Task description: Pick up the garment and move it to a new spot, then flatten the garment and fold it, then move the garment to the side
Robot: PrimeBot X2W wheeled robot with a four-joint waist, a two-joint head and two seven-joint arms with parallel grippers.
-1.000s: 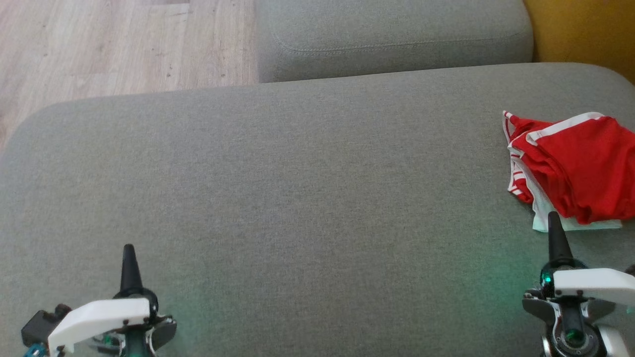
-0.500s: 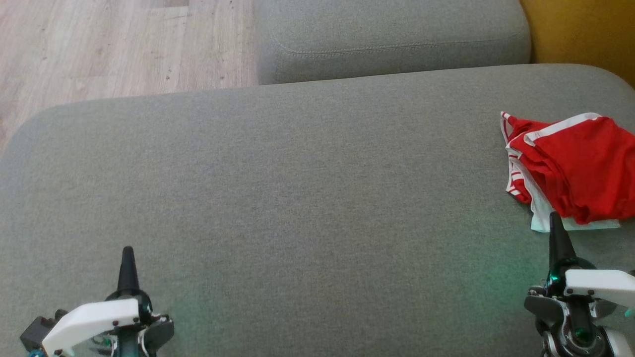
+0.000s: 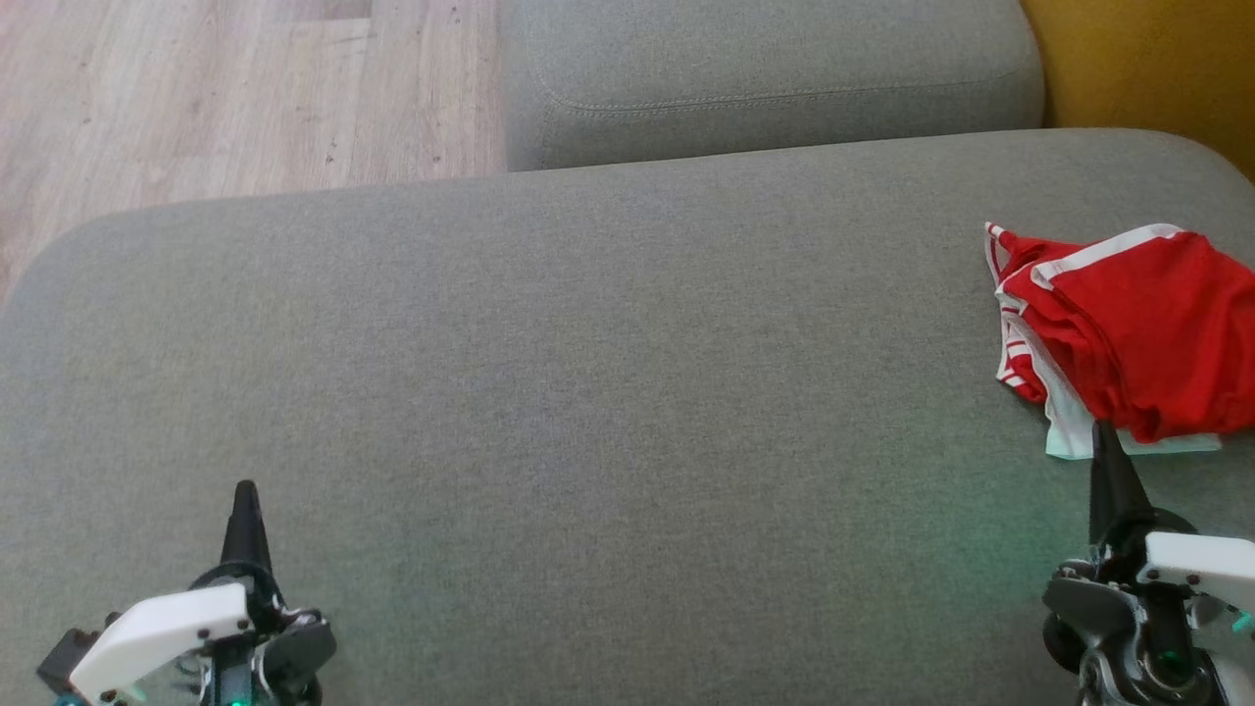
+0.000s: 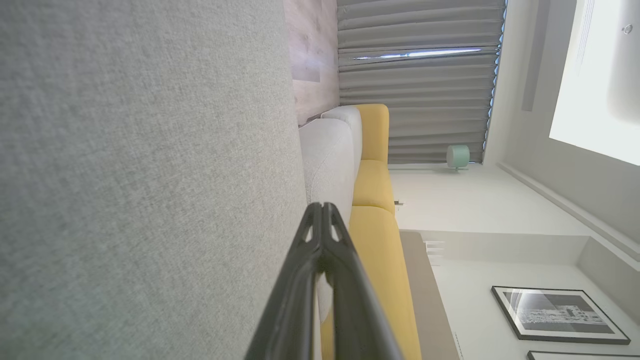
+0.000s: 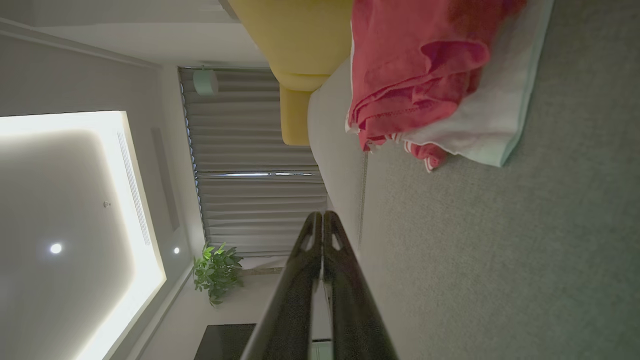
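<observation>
Left gripper (image 3: 243,493) closed, fingers pressed together, nothing in it, hovering over the near left of the grey sofa seat (image 3: 588,373). Right gripper (image 3: 1102,436) is the same at the near right: closed and empty. Its tip overlaps the garment's near hem in the head view, but the right wrist view shows clear seat fabric between fingers and cloth, so no contact. Garment (image 3: 1137,324) is a red piece with white trim, bunched in loose layers over a pale underlayer at the right edge of the seat, about mid-depth and partly cut off by the frame. The rest of the seat is bare out to the far edge. Beyond it are a grey back cushion (image 3: 765,78), wood floor (image 3: 196,98) at far left and a yellow cushion (image 3: 1147,69) at far right. Change over the last second: the whole head picture slid slightly, so that's camera motion, not the scene. The garment kept its shape and spot. Both grippers sit a touch lower and further out in frame, jaws shut throughout. Read: no grasp or handling in progress, arms look parked. The scene fits two stages, either a heap waiting at the side for pickup or a roughly folded bundle already set aside. The layering is too loose to settle which, so I'm not calling a next move.
</observation>
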